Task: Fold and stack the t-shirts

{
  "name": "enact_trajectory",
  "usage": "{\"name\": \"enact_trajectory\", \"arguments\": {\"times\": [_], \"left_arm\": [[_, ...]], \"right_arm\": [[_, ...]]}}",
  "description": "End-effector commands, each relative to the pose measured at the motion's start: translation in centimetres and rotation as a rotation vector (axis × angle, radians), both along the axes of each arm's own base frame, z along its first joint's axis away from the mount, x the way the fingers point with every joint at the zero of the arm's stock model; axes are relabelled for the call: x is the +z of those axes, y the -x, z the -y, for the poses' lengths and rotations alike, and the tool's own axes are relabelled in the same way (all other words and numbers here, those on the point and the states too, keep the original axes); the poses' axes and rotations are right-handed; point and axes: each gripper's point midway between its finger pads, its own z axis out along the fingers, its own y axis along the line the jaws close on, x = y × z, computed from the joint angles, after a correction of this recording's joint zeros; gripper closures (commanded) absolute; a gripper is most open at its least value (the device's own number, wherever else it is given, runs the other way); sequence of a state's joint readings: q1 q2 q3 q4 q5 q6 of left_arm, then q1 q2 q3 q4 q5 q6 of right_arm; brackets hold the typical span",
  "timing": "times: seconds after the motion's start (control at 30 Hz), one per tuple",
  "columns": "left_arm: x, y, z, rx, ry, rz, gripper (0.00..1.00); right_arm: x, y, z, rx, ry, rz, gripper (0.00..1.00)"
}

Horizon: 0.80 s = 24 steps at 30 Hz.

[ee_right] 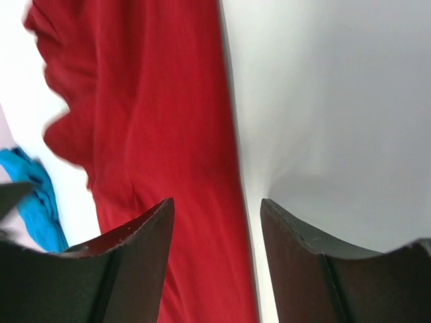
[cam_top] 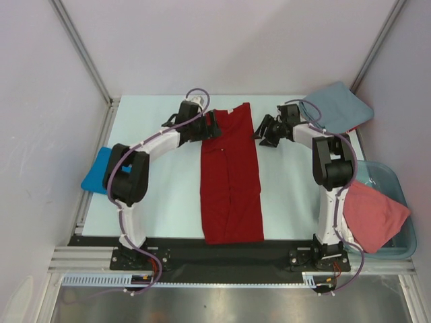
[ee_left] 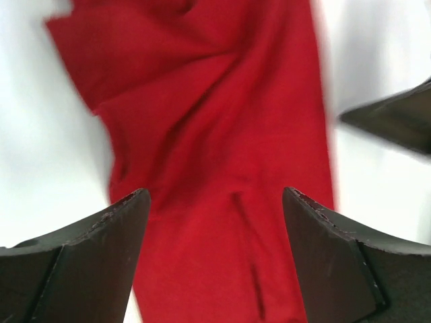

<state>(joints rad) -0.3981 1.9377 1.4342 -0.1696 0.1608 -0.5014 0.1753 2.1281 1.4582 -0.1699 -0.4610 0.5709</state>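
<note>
The red t-shirt [cam_top: 231, 176] lies mid-counter as a long strip running from 12 to 6 o'clock, sleeves turned in. By my reading the lengthwise folds are done and the crosswise ones are not. No stack exists yet: a blue t-shirt [cam_top: 98, 169] sits at 9 o'clock on the counter [cam_top: 161, 195] edge, a grey-blue t-shirt [cam_top: 340, 108] at 2 o'clock, and a salmon-pink t-shirt [cam_top: 374, 212] hangs over the bin [cam_top: 406, 243] at 4 o'clock.

The top view places the left fingers [cam_top: 213, 126] and right fingers [cam_top: 264, 132] at the strip's far corners. Only the wrist views show their state (both pairs spread wide, gripping nothing): the left over the cloth, the right straddling its edge.
</note>
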Motion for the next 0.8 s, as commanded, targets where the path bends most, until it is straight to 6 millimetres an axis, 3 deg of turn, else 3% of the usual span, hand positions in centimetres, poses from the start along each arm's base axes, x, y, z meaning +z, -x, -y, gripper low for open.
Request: {"name": "enact_trajectory", "arguments": {"times": [0.0, 0.03, 0.07, 0.13, 0.2, 0.23, 0.27, 0.3, 0.43, 0.47, 0.5, 0.53, 0.57, 0.6, 0.63, 0.67, 0.7, 0.77], "left_arm": [[-2.2, -1.9, -1.2, 0.051, 0.005, -0.034, 0.15], [-2.0, -3.0, -1.8, 0.065, 0.009, -0.026, 0.15], [-3.4, -3.4, -2.0, 0.07, 0.001, -0.05, 0.16], [-3.2, -5.1, -2.8, 0.088, 0.014, -0.041, 0.16], [-4.9, -6.1, -3.3, 0.099, 0.007, -0.063, 0.18], [-4.5, -7.2, -3.7, 0.107, 0.013, -0.056, 0.19], [-6.0, -7.6, -3.9, 0.114, 0.004, -0.081, 0.2], [-5.4, -8.8, -4.0, 0.118, 0.013, -0.06, 0.2], [-6.9, -10.8, -4.0, 0.126, 0.012, -0.076, 0.24], [-7.4, -11.1, -3.6, 0.115, 0.026, -0.082, 0.25], [-6.6, -12.1, -3.2, 0.113, 0.045, -0.059, 0.26], [-8.5, -12.3, -3.0, 0.11, 0.046, -0.085, 0.32], [-8.7, -12.6, -2.6, 0.103, 0.07, -0.091, 0.34], [-7.9, -13.7, -2.2, 0.104, 0.09, -0.069, 0.35], [-9.8, -13.8, -2.1, 0.106, 0.104, -0.097, 0.37], [-10.0, -14.1, -2.0, 0.125, 0.139, -0.116, 0.39], [-8.5, -15.6, -2.1, 0.124, 0.172, -0.08, 0.44], [-8.8, -16.7, -2.8, 0.156, 0.173, -0.073, 0.49]], "right_arm": [[1.4, -3.4, -0.8, 0.021, -0.056, 0.063, 0.39], [0.7, -4.4, -0.9, 0.021, -0.055, 0.053, 0.37], [0.5, -4.8, -1.0, 0.019, -0.054, 0.05, 0.36], [-1.2, -5.4, -1.0, 0.014, -0.048, 0.025, 0.36], [-1.2, -6.6, -1.4, 0.005, -0.065, 0.037, 0.36], [-1.4, -7.1, -1.4, -0.004, -0.066, 0.041, 0.36], [-2.2, -7.7, -1.5, -0.015, -0.073, 0.034, 0.37], [-2.2, -8.1, -1.6, -0.019, -0.079, 0.042, 0.38], [-3.8, -9.8, -2.3, -0.041, -0.088, 0.037, 0.44], [-5.4, -9.8, -2.6, -0.042, -0.088, 0.01, 0.46], [-4.6, -10.8, -2.9, -0.041, -0.111, 0.032, 0.51], [-4.9, -11.1, -3.0, -0.044, -0.119, 0.031, 0.55], [-5.1, -11.5, -3.0, -0.052, -0.124, 0.031, 0.59], [-5.4, -12.2, -2.9, -0.074, -0.132, 0.037, 0.67], [-5.6, -12.5, -2.7, -0.087, -0.137, 0.041, 0.72], [-5.6, -13.0, -2.1, -0.109, -0.142, 0.048, 0.77], [-5.6, -13.6, -1.8, -0.137, -0.153, 0.057, 0.85], [-5.4, -14.3, -1.2, -0.16, -0.163, 0.074, 0.89]]}}
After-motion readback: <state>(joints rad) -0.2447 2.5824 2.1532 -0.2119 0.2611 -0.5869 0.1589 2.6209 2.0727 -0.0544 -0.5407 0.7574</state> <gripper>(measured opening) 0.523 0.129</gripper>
